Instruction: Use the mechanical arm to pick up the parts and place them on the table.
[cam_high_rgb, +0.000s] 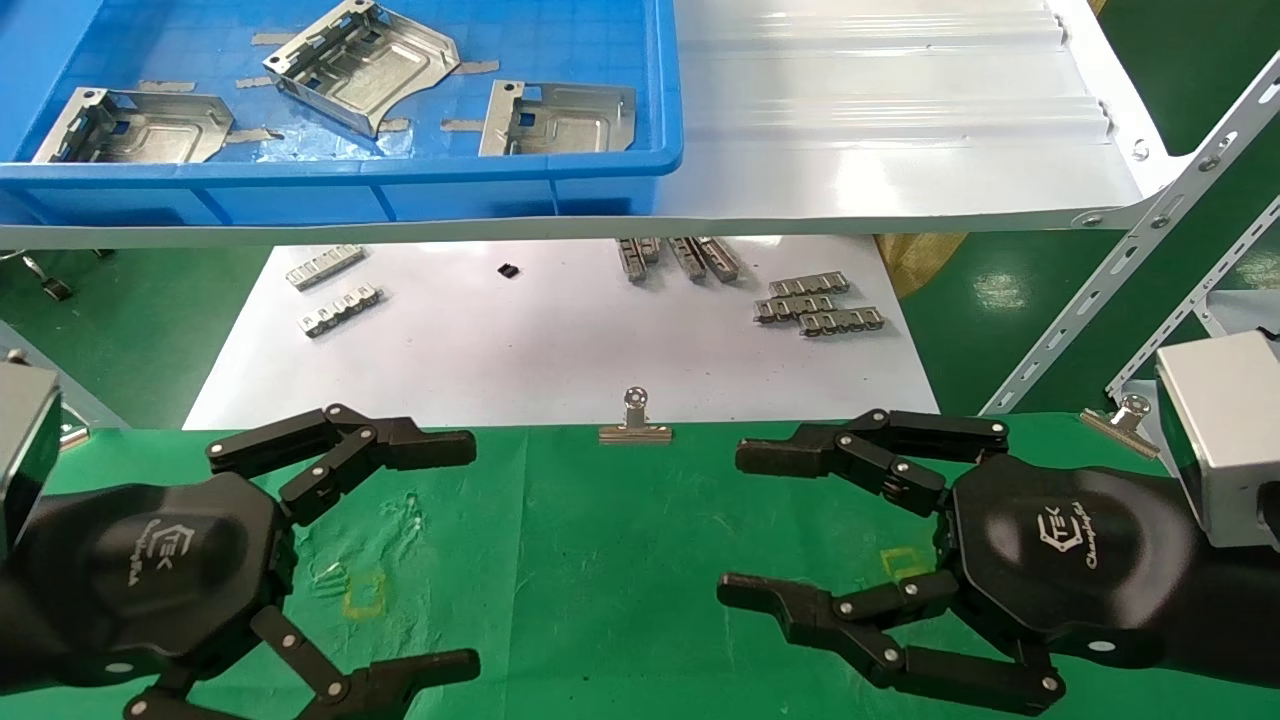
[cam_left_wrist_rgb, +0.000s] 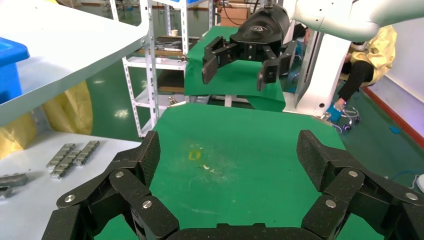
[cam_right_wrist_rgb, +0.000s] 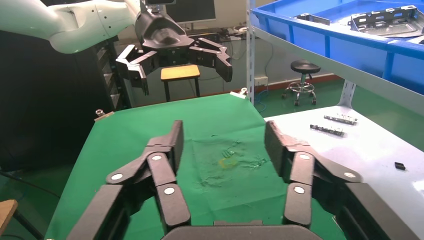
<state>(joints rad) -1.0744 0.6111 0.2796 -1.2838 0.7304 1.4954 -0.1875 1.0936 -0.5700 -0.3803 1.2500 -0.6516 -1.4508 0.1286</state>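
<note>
— Where are the hands?
— Left hand (cam_high_rgb: 400, 560) and right hand (cam_high_rgb: 790, 525) hover over the green table (cam_high_rgb: 600, 560), fingers spread, empty.
— The parts?
— Three plates (cam_high_rgb: 362, 62) lie in the blue bin (cam_high_rgb: 350, 190), beyond the table.

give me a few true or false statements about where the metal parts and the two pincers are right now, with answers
1. Three parts lie in the blue bin on the shelf: one at left, one in the middle, one at right. True.
2. The left pincer holds a part. False: it is open and empty over the table.
3. The right pincer is open above the green cloth. True.
4. A part already lies on the green table. False: no part is there.
5. A binder clip sits at the cloth's far edge. True.
</note>
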